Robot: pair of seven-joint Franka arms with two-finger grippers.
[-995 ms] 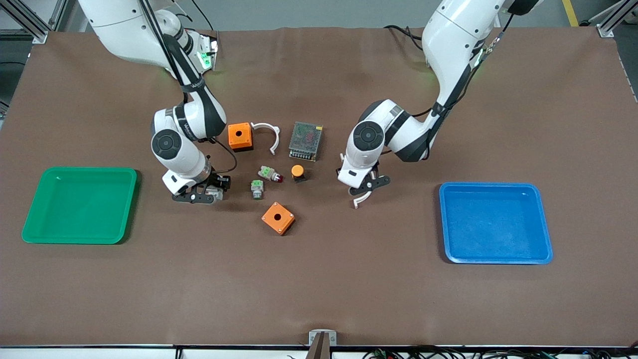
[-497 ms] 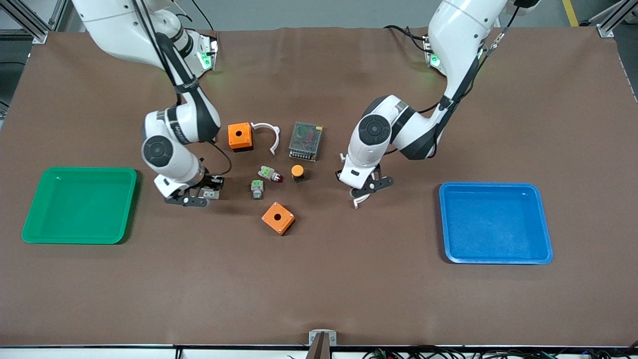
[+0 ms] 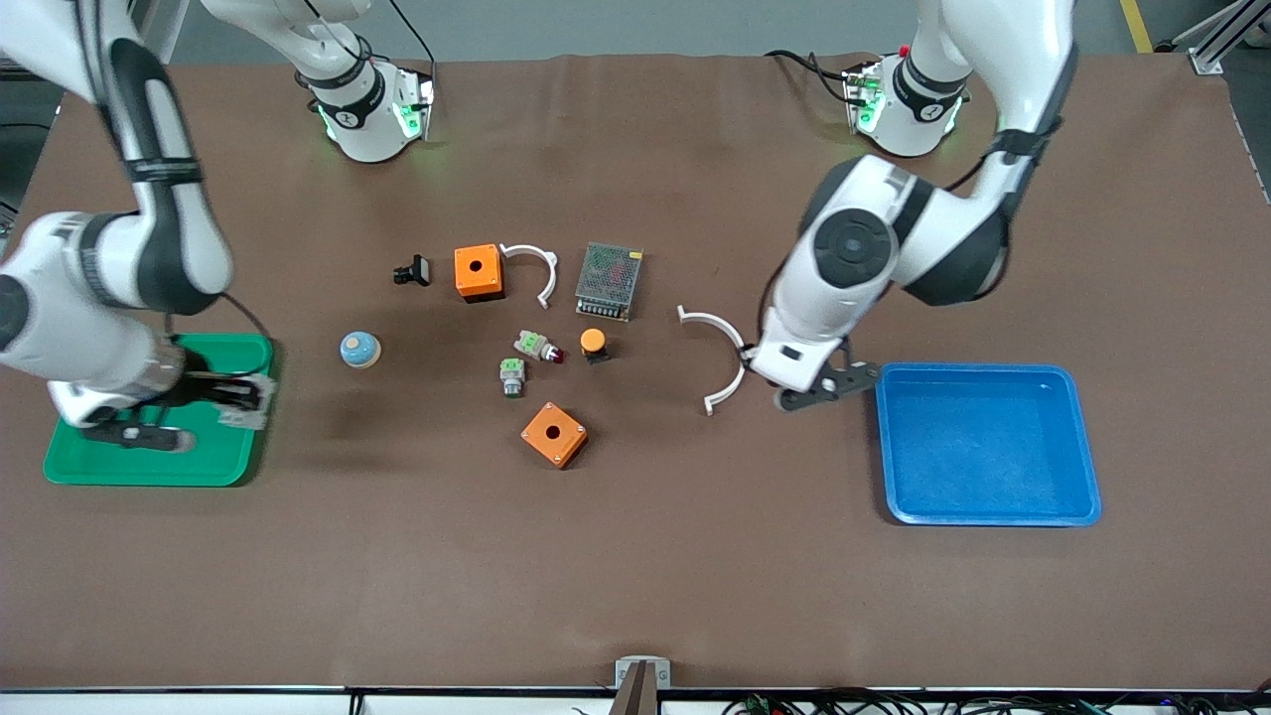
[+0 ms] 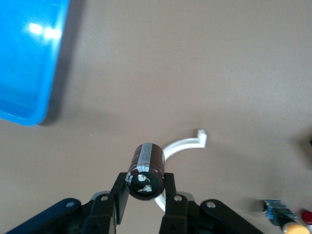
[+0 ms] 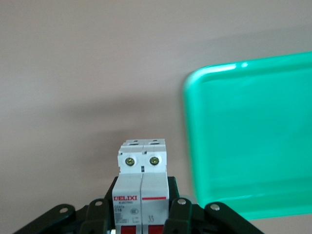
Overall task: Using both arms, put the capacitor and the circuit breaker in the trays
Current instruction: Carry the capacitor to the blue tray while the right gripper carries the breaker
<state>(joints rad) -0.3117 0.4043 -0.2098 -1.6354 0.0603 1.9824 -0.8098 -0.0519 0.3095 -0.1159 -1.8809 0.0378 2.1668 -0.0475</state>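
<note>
**Both arms loaded, each gripper beside its tray**

The right gripper [image 3: 199, 402] hangs over the edge of the shallow green plastic tray [image 3: 99, 472] at the right arm's end of the brown-covered table [image 3: 635, 576]. Its fingers pinch the light-grey rectangular circuit breaker [image 5: 142, 187], which carries two brass screws at its end and red strips lower on its face. The word "DELIXI" reads in red on its label; the smaller print beneath is too fine to make out.

The left gripper [image 3: 829, 382] hangs over bare table just beside the shallow blue plastic tray [image 3: 1087, 497], between that tray and a white curved plastic clip [image 3: 730, 348]. Its fingers clamp the small dark cylindrical capacitor [image 4: 145, 170], which has a grey stripe along its side and a shiny end cap.

Loose parts lie in the middle of the table, well apart from both trays: two orange square boxes with a round hole, one [image 3: 478, 272] farther from the front camera and one [image 3: 554, 434] nearer; a second white curved clip [image 3: 536, 268]; a metal mesh-topped power supply [image 3: 609, 280]; an orange-capped button on a black base [image 3: 593, 344]; two small grey push-buttons with green parts [image 3: 526, 359]; a black clip-like bracket [image 3: 412, 270]; and a round blue-domed knob [image 3: 359, 349].
</note>
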